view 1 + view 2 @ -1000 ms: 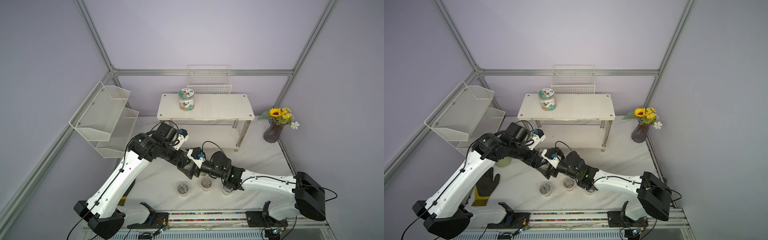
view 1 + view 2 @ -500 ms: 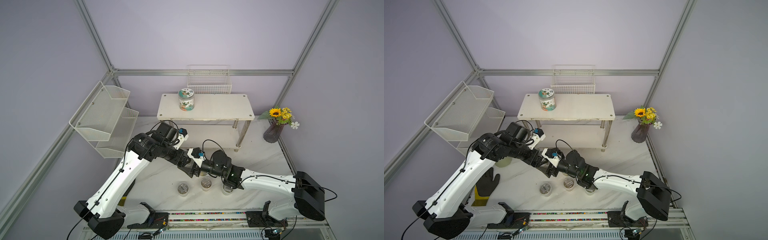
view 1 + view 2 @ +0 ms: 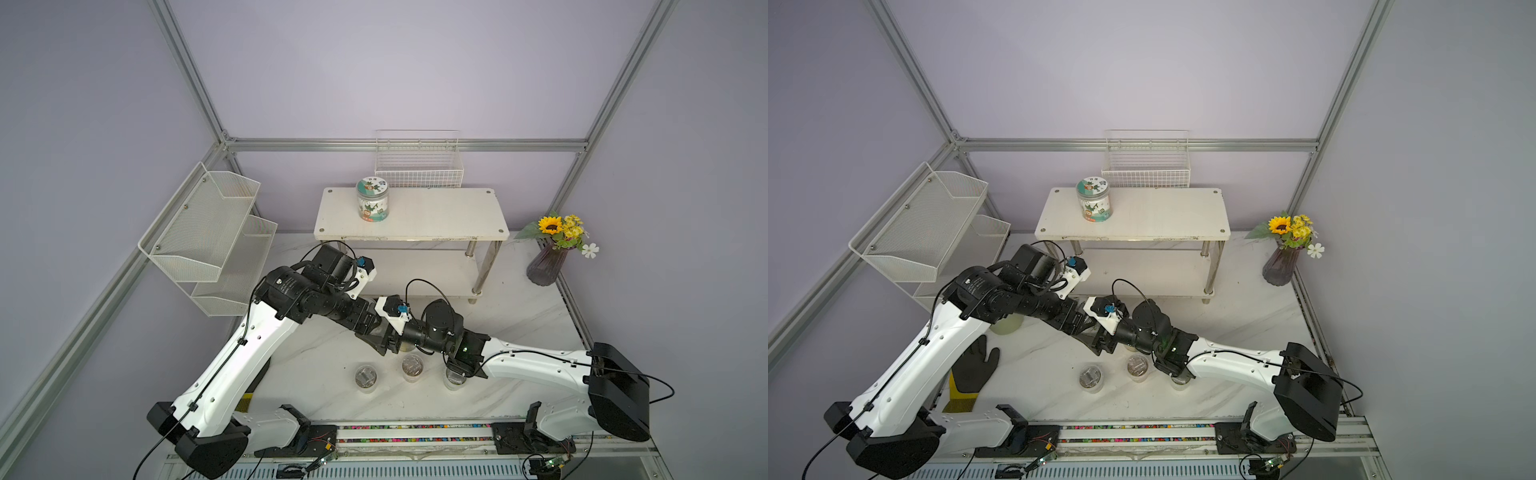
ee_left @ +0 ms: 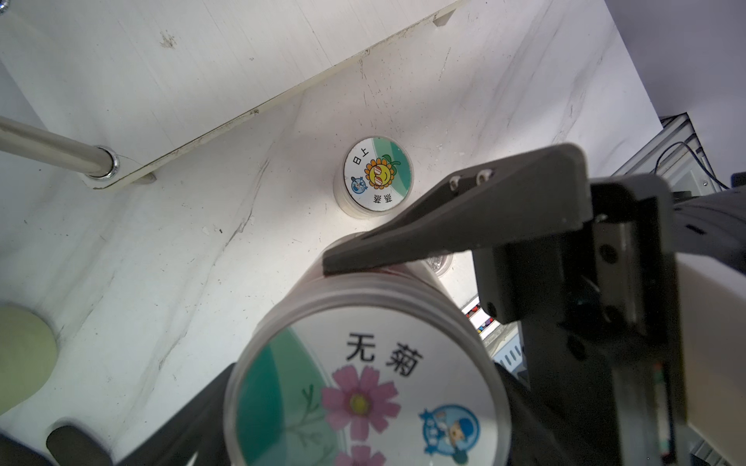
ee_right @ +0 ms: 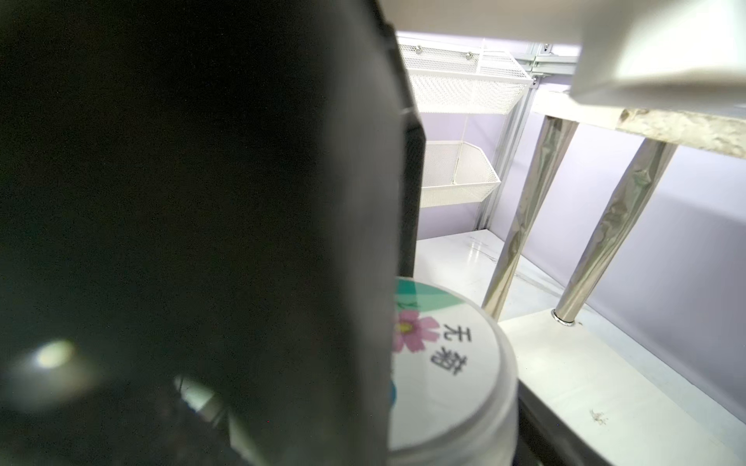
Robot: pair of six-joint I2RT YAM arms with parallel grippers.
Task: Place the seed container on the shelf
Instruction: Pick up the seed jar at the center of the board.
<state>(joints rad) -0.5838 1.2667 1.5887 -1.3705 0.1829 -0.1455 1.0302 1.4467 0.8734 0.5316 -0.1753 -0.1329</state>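
The seed container [image 4: 363, 383] hangs above the worktop [image 3: 324, 365] just in front of the shelf [image 3: 436, 216], pinched by my right gripper [image 3: 390, 334]; I cannot tell if my left gripper [image 3: 376, 338] grips too, so I should squeeze snugly before parting.

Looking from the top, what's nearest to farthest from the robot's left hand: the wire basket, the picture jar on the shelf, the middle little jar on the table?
From the left hand:
1. Middle little jar, on the table near it.
2. Picture jar, up on the shelf.
3. Wire basket, hanging behind the shelf.
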